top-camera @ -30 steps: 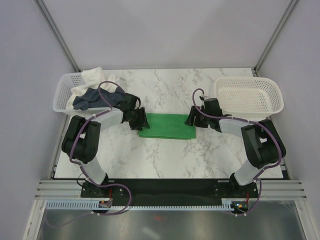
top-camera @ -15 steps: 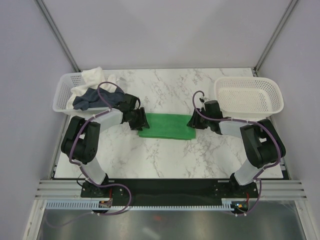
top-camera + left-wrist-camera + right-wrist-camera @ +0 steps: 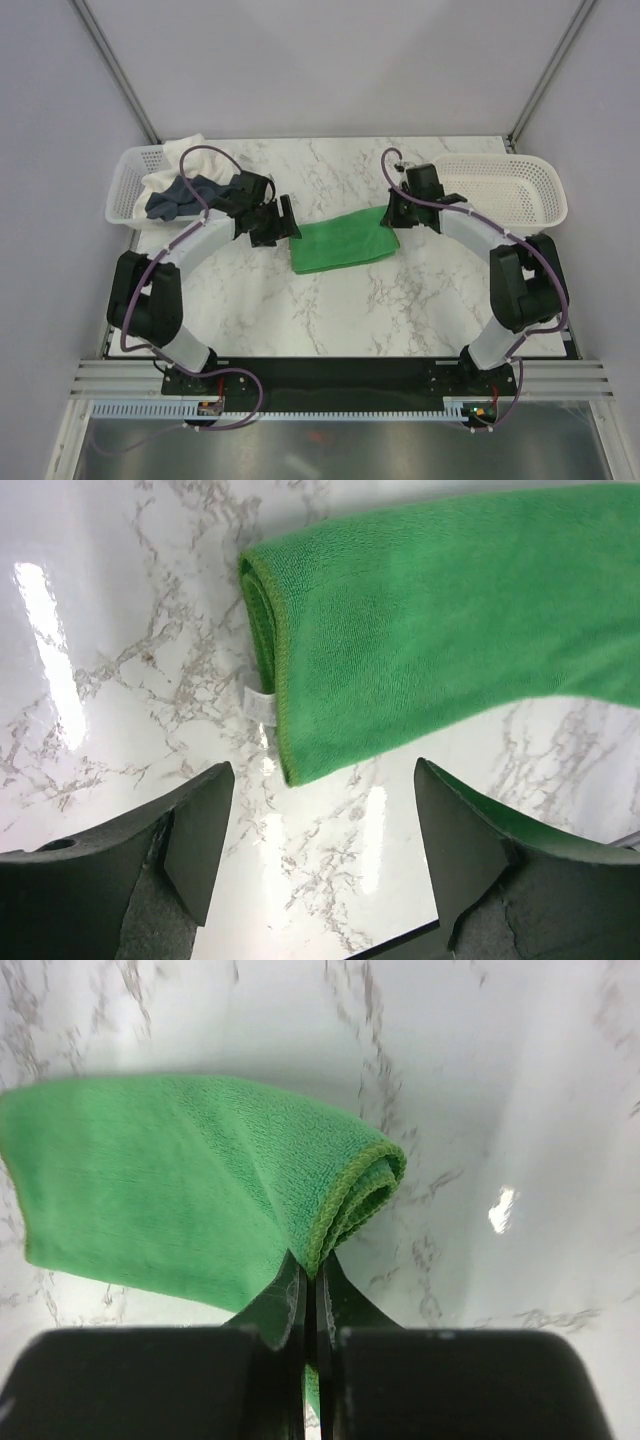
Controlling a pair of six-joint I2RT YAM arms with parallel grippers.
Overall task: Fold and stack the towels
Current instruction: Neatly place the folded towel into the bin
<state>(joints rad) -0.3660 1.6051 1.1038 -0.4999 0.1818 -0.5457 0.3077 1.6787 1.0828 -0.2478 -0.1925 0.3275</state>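
left hand [image 3: 283,220]: released, its two fingers [image 3: 195,830] spread wide above the marble desk [image 3: 330,310] and holding nothing. behind this hand, on its outer side, a white mesh basket [image 3: 118,200] carries the navy towel [image 3: 165,205] and the cream towel [image 3: 185,150]. both are crumpled, and the cream one is draped over the far rim. just ahead of the left hand's fingertips lies the left end of the green towel [image 3: 345,240], folded double. its rounded fold and a small white label [image 3: 260,705] face the gap between the fingers without touching either. from there the towel runs across the desk to the right hand [image 3: 390,212], slanting away from the arm bases.

right hand [image 3: 310,1290]: clenched on the green towel's right end, fingers pressed together with the cloth's edge pinched between them. just ahead of its fingertips the layered hem curls over, and the rest of the towel spreads out to this hand's left. on the right hand's outer side, close by, stands a second white mesh basket [image 3: 550,205].
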